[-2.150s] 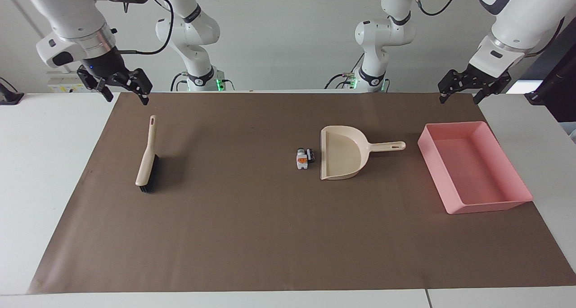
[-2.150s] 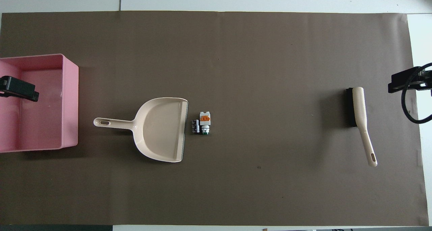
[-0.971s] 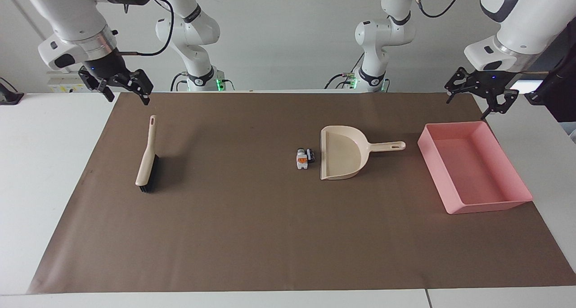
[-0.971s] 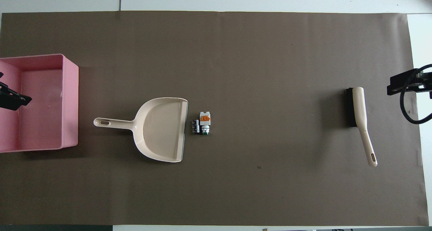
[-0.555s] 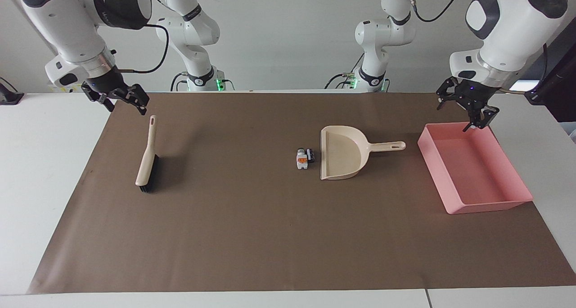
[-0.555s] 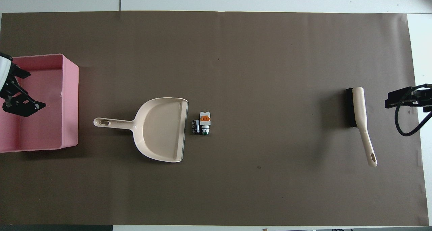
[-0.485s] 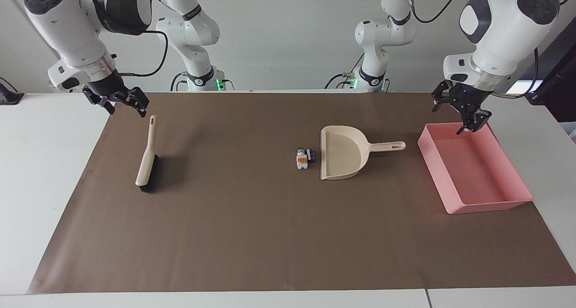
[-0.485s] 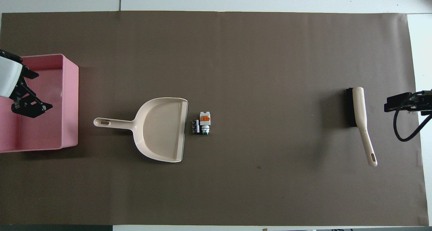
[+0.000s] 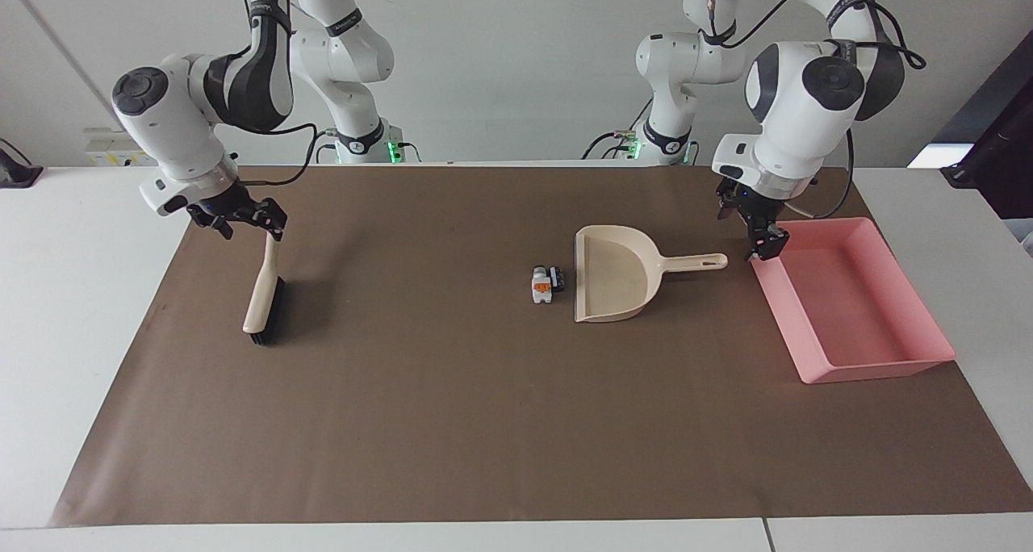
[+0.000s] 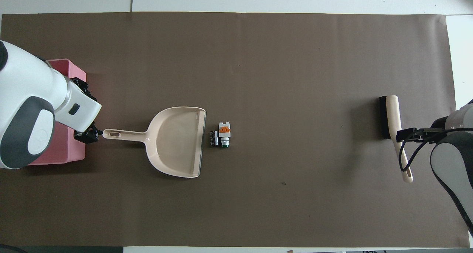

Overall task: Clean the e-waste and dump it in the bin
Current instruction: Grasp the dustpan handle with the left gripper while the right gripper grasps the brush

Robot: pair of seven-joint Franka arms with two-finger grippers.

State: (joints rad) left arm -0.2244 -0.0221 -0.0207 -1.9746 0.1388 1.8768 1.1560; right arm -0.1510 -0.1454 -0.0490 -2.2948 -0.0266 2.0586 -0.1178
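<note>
left claw (image 9: 757, 233): empty, over the gap between dustpan (image 9: 615, 273) handle tip and bin (image 9: 928, 346); wide open
right claw (image 9: 239, 218): spread wide over brush (image 9: 264, 286) middle, empty
e-waste (image 9: 545, 282): on desk (image 9: 73, 294), just beside the dustpan's mouth
risk 1: thin handle, an off-centre pinch could spin the dustpan or knock the bits
risk 2: left claw clipping the bin's corner
risk 3: brush tipping if gripped at its end
</note>
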